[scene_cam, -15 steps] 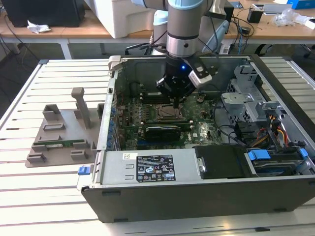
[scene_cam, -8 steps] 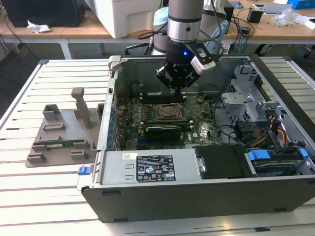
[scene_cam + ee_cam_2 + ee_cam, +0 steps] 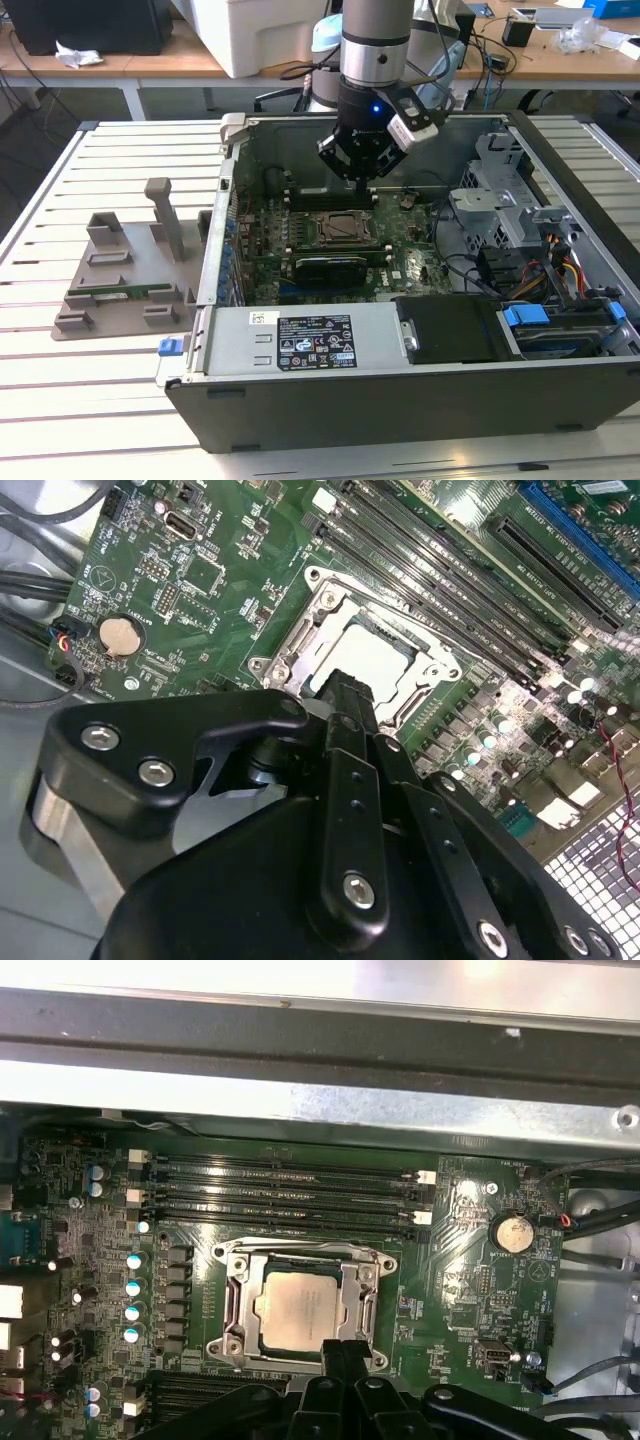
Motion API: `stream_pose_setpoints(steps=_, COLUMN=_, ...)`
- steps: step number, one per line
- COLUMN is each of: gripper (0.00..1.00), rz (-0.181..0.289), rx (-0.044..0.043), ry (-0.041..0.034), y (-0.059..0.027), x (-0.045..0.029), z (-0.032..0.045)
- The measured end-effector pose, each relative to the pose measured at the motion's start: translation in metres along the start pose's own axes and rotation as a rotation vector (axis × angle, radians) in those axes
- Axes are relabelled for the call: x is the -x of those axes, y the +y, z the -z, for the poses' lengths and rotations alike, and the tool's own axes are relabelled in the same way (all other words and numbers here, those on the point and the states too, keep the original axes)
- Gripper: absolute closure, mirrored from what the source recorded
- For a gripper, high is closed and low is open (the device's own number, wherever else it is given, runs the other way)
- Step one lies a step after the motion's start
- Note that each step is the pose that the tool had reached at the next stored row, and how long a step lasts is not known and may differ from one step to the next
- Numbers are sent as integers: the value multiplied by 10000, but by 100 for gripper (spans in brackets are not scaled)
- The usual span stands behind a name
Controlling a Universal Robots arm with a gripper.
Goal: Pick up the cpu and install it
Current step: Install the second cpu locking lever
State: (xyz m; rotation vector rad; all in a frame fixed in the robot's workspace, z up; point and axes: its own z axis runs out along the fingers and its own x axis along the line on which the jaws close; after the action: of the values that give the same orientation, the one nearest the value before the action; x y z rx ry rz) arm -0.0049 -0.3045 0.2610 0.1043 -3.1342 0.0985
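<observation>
The cpu (image 3: 302, 1312) lies flat inside the socket (image 3: 235, 1305) on the motherboard (image 3: 470, 1290), its silvery top ringed by the socket's metal frame; in the second wrist view the cpu (image 3: 385, 660) sits in the same frame, level with it as far as the glare lets one judge. The gripper (image 3: 361, 178) hangs above the socket inside the open computer case (image 3: 300, 400), just over the board; in both wrist views its black fingers (image 3: 345, 1355) run together into one narrow tip with no gap showing between them, and that tip hangs over the near edge of the socket; the fingers hold nothing, and whether the tip touches the chip cannot be told. Beside the socket, toward the case wall, run the black memory slots (image 3: 285, 1192); a round coin battery (image 3: 514, 1231) sits on the board further along from the socket. Outside the case, to the exterior view's left of it, a grey fixture (image 3: 125, 275) rests on the slatted table (image 3: 60, 400).
</observation>
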Motion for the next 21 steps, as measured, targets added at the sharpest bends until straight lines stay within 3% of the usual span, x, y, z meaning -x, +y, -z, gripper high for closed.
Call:
stream_pose_setpoints(steps=4, gripper=89, rz=1, rx=-1, ry=1, y=-24, x=-1, z=-1)
stream_pose_setpoints(steps=7, gripper=89, rz=0, rx=15, ry=-1, y=-196, x=-13, z=-19)
stream_pose_setpoints(steps=8, gripper=89, rz=0, rx=80, ry=-5, y=-255, x=-18, z=-29)
stream_pose_setpoints(steps=11, gripper=89, rz=1, rx=299, ry=-20, y=-365, x=-26, z=-55)
stream_pose_setpoints(steps=12, gripper=89, rz=1, rx=499, ry=-33, y=-407, x=-30, z=-63)
stream_pose_setpoints(steps=13, gripper=89, rz=2, rx=824, ry=-55, y=-445, x=-34, z=-67)
stream_pose_setpoints(steps=14, gripper=89, rz=3, rx=1249, ry=-83, y=-498, x=-41, z=-74)
stream_pose_setpoints(steps=15, gripper=89, rz=3, rx=1347, ry=-90, y=-583, x=-62, z=-97)
stream_pose_setpoints(steps=17, gripper=89, rz=3, rx=1355, ry=-90, y=-688, x=-156, z=-140)
stream_pose_setpoints(steps=19, gripper=89, rz=3, rx=1361, ry=-91, y=-705, x=-232, z=-165)
stream_pose_setpoints(steps=21, gripper=89, rz=3, rx=1398, ry=-93, y=-694, x=-378, z=-203)
